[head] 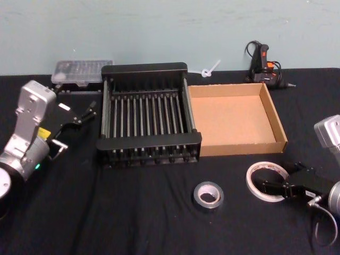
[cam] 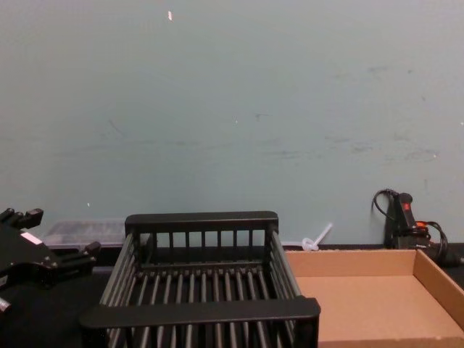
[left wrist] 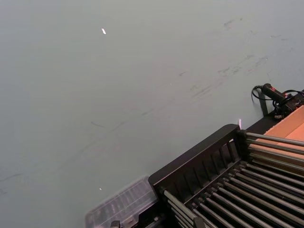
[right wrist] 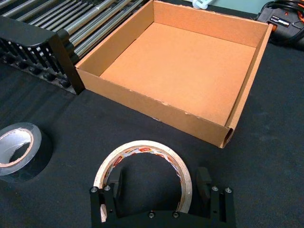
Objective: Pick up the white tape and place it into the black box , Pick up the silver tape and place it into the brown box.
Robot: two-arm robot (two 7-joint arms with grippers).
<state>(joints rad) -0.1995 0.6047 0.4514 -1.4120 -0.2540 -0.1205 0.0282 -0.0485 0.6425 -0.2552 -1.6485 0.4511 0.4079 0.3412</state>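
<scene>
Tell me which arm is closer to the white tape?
The right. Its tool straddles the white tape on the table; the left tool hovers far off, beside the black box.

A clear plastic case [head: 81,73] is seen at the back of a table covered in black cloth [head: 133,212], against a pale green wall [head: 159,32]. A black glue gun [head: 262,66] with a coiled cord is set farther along, a white cable tie [head: 210,69] lying between them.
</scene>
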